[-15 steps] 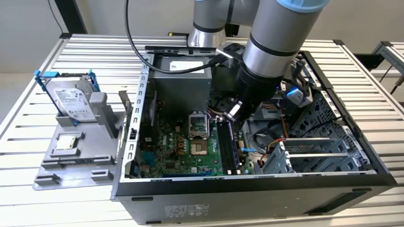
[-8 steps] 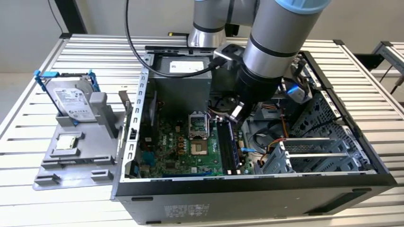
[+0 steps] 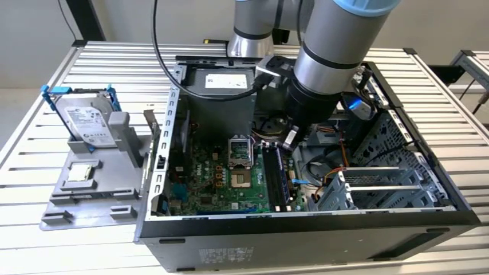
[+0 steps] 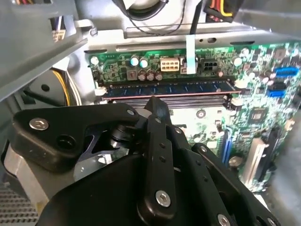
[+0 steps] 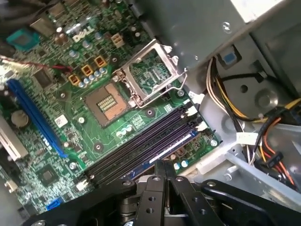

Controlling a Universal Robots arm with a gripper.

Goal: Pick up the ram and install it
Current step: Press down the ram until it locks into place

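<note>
Hovering just above the ram (image 4: 169,88) seated in its slot, the tool (image 4: 156,106) has its fingers pressed together, empty. This thin, stiff, fragile stick seems best pressed along its top edge.

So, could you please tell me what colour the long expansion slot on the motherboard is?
Blue; the slot shows best in the first wrist view.

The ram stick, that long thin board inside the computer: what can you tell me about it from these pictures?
The ram is a long, narrow dark blue-green circuit-board stick. It stands on edge in the outermost of the parallel memory slots on the green motherboard, a thin reddish line running along its top edge. White latches sit at the slot ends. In the first wrist view it shows as a blue strip beside the empty dark slots. The black gripper hangs just above it with fingers together; I cannot tell whether they touch.
</note>
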